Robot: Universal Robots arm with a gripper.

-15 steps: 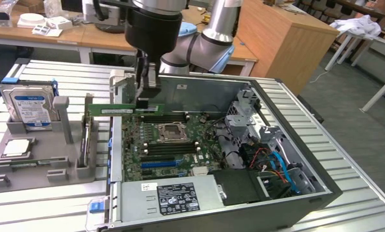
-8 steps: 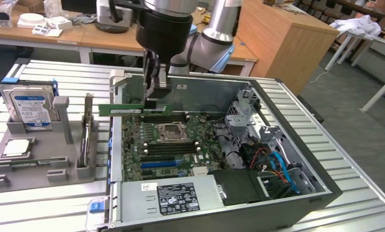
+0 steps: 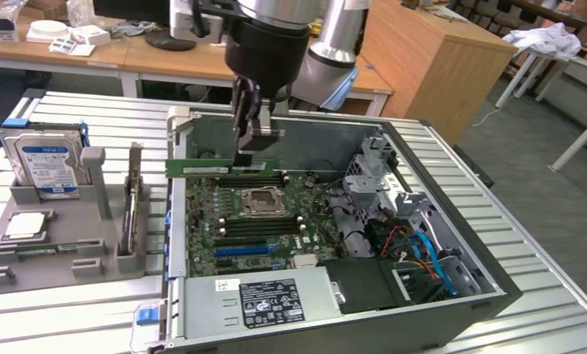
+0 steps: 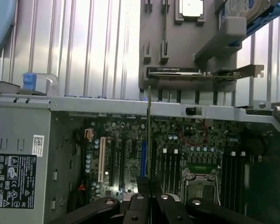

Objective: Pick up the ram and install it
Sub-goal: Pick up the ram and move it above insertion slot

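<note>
Over the open computer case [image 3: 470, 295], the gripper [image 3: 251, 156] is holding the ram [image 3: 210, 168], with its two dark metal fingers pressing on the stick from both sides. The ram is a long, thin, flat green board with a pale label on its face. It is hanging level, with its long edge down, above the green motherboard [image 3: 264, 232]. In the exterior view it is lying just past the far side of the square metal processor socket [image 3: 260, 200], and it is reaching from the fingers toward the exterior view's left. It is looking to be clear of the board, and not seated in a slot.

In the wrist view the ram [image 4: 149, 140] is showing edge-on as a narrow straight line, and the rounded black fingers [image 4: 138, 207] are meeting around its near end.

Inside the case, a grey box-shaped power supply [image 3: 259, 299] with a black sticker is sitting at the near end, and blue and orange cables [image 3: 426, 251] are curling beside it.

On the ribbed metal table [image 3: 67, 317], at the exterior view's left, a grey moulded tray [image 3: 48, 258] is carrying a silver hard drive [image 3: 48, 166] with a blue-white label, standing upright. A small square shiny processor chip [image 3: 28, 225] is lying flat there too, and a long card [image 3: 133, 203] is standing on its edge
</note>
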